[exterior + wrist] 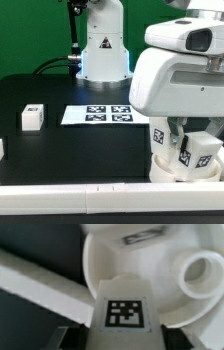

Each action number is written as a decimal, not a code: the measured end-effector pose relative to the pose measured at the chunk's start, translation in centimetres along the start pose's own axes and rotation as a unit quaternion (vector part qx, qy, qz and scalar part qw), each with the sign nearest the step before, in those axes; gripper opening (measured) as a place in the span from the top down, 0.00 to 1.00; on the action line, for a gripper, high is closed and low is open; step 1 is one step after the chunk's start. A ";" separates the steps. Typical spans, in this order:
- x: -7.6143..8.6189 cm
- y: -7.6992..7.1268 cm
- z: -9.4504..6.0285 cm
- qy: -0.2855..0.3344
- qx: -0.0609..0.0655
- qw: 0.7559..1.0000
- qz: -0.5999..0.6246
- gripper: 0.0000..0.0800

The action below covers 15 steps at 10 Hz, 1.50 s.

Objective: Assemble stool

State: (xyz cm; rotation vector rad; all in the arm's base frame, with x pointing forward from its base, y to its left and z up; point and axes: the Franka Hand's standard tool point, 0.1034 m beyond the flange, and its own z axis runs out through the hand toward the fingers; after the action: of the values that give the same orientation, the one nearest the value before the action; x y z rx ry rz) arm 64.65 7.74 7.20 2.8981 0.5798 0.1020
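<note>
Black tabletop [60, 160] at the assembly rig: the gripper [122, 337] is seen pinched on a tagged white leg [124, 297], which is held upright between the fingers [72, 338] and directly over the round seat [110, 258]. Just beyond the leg's end, a ringed socket [207, 274] is shown in the seat. It lies off to one side of the held piece and, as far as can be judged, has not yet been entered. For the step to be done well, the leg, already standing in its own socket, should be turned to screw it in. The leg should be kept vertical and pressed gently, so the seat is not pushed along. Farther from the tool, the marker board [97, 114] and a second leg [32, 117] are seen lying well apart.
</note>
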 end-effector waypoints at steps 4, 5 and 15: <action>0.1 0.0 0.0 0.003 0.008 0.975 0.221 0.56; 0.0 0.0 0.2 0.002 0.016 0.948 0.317 0.56; -1.9 0.7 1.1 -0.013 0.024 0.652 0.758 0.56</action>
State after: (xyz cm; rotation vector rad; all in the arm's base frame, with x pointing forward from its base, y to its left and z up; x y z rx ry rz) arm 63.24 6.20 6.22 2.4517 -1.9087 0.2322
